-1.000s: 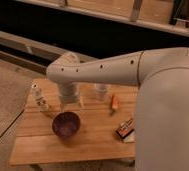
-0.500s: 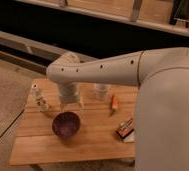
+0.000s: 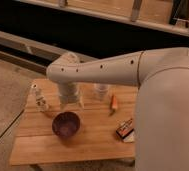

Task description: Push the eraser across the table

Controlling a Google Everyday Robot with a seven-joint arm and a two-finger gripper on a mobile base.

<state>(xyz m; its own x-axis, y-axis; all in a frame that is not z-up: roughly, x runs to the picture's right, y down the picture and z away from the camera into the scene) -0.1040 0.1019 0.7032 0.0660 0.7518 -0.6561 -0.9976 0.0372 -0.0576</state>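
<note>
The eraser (image 3: 124, 129) is a small flat dark block with an orange-red stripe and a white part. It lies near the right side of the light-wood table (image 3: 38, 145), partly behind my white arm. My gripper (image 3: 71, 104) hangs over the back middle of the table, just behind the purple bowl (image 3: 66, 124) and well left of the eraser. It holds nothing that I can see.
A small white bottle-like object (image 3: 39, 98) stands at the table's left back. A clear cup (image 3: 102, 92) stands at the back. A slim orange stick (image 3: 114, 103) lies right of the gripper. My big white arm (image 3: 163, 100) covers the table's right edge.
</note>
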